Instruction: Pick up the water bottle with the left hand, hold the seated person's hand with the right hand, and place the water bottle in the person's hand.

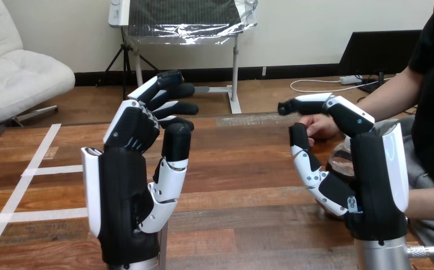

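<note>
We're seeing the left hand [125, 185] standing upright at lower left-centre of the frame, over the wooden table [242, 169], w/ its white-shelled back turned to the left. Its fingers [169, 98] are arching up & over to the right, bent, the thumb [175, 149] is pointing up beside them, & nothing is sitting btwn them, so we're calling it open & empty. The right hand [375, 174] is rising from the lower right corner on its silver forearm [380, 256]. Its fingers [321, 103] are stretching left across the mid-right of the frame, bent at the knuckles, & its thumb [303, 152] is standing up below them, w/ a small gap btwn the tips, so this one's open too. The person's hand [322, 127] is showing in the gap btwn those fingers & thumb, coming in from the upper right. We're not seeing any robot finger curling round it, & whether they're touching we can't tell. The water bottle [340, 160], or what we're taking for it, is showing as a clear rounded thing right of centre, just below the person's hand & mostly hidden behind the right hand. Neither robot hand is gripping it, & we can't tell what it's resting on. The two robot hands are sitting well apart. White tape lines [34, 169] are running across the table at the left.
</note>
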{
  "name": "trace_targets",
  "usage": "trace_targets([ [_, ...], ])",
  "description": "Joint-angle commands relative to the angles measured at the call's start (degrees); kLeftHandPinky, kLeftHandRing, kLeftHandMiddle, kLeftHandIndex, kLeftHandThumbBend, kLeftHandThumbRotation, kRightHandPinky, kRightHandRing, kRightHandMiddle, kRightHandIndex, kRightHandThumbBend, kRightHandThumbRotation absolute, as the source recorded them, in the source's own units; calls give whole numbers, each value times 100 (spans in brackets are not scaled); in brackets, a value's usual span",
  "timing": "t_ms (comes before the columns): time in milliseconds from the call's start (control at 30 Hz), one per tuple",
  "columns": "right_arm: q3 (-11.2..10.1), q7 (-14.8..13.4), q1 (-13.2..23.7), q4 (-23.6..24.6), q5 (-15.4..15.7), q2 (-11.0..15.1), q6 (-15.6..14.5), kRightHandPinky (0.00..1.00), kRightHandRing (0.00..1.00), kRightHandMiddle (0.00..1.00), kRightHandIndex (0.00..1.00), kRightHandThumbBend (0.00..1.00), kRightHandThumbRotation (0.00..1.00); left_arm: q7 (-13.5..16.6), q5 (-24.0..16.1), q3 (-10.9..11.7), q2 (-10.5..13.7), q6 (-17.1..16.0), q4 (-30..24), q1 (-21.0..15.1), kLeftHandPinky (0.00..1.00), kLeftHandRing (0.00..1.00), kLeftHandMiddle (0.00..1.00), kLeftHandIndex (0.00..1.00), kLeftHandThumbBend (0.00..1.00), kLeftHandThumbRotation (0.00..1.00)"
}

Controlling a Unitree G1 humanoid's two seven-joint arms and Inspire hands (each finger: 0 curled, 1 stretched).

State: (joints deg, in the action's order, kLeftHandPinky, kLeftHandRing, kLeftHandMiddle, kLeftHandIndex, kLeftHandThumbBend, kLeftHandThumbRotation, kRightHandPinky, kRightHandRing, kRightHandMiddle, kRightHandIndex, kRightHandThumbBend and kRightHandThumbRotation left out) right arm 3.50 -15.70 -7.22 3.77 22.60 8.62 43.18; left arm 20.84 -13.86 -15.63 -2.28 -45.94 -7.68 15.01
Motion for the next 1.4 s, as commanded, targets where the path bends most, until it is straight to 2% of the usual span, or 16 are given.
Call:
trace_targets([
  [0, 23, 18, 405, -42, -128, -138, 109, 33, 46, 55, 56, 15, 0, -45, 130, -153, -165, -136, -165, 723, 47, 58, 65, 67, 39, 54],
  [533, 56, 63, 452, -161, -178, -210, 133, 34, 48, 57, 58, 12, 0, -148, 253, -144, -170, -91, -208, 721, 46, 56, 63, 64, 38, 51],
  [1367, -67, 125, 412, -193, -257, -177, 140, 38, 54, 61, 61, 18, 0, -90, 82, -64, -235, -71, -166, 676, 45, 55, 62, 63, 36, 50],
])
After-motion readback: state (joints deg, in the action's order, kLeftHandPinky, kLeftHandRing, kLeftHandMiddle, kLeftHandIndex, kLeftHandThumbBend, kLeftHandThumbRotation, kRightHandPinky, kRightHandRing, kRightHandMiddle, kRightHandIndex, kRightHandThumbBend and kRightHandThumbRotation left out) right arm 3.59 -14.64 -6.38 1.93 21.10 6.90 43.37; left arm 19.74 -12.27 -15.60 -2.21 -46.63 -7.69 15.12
